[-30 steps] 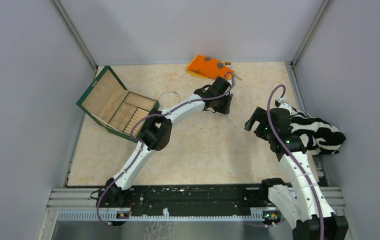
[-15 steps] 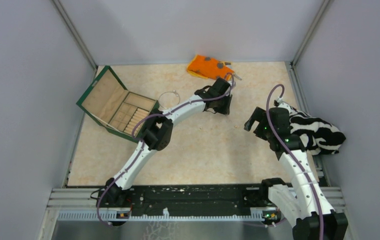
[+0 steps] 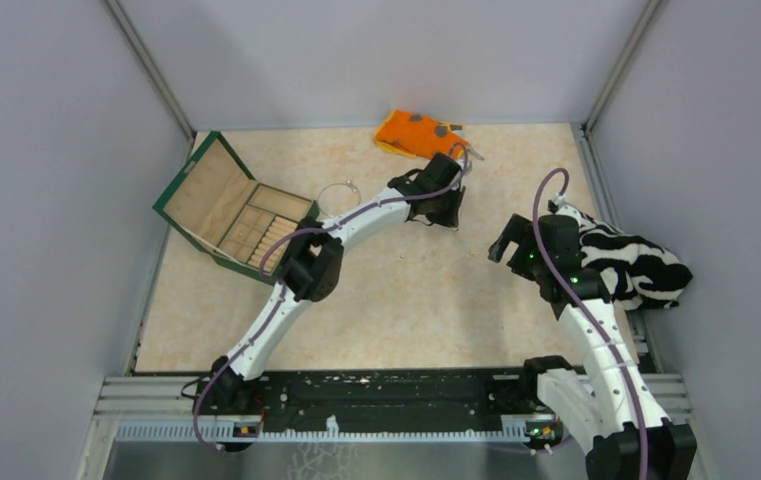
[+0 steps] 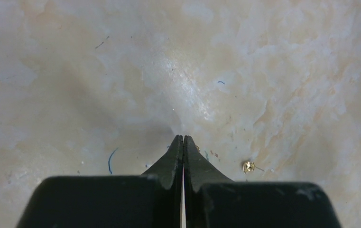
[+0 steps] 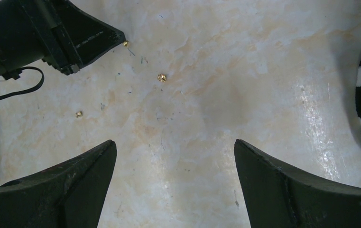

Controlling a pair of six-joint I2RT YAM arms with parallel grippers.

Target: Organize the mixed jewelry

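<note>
Left wrist view: found left gripper [image 4: 183,138] clenched shut against table [image 4: 121,71], gold stud [image 4: 248,166] just beside; right gripper [image 5: 174,145] splayed wide, gripping nothing.

Open green box [image 3: 208,190] far left — orange cloth [image 3: 414,133] back, striped cloth [image 3: 636,266] right.

I work in a lab test booth. Plain grey walls [image 3: 36,250] close in a small pale table [image 3: 426,310], and my arms [image 3: 261,335] are bolted to a metal rail [image 3: 396,400] at its edge.
</note>
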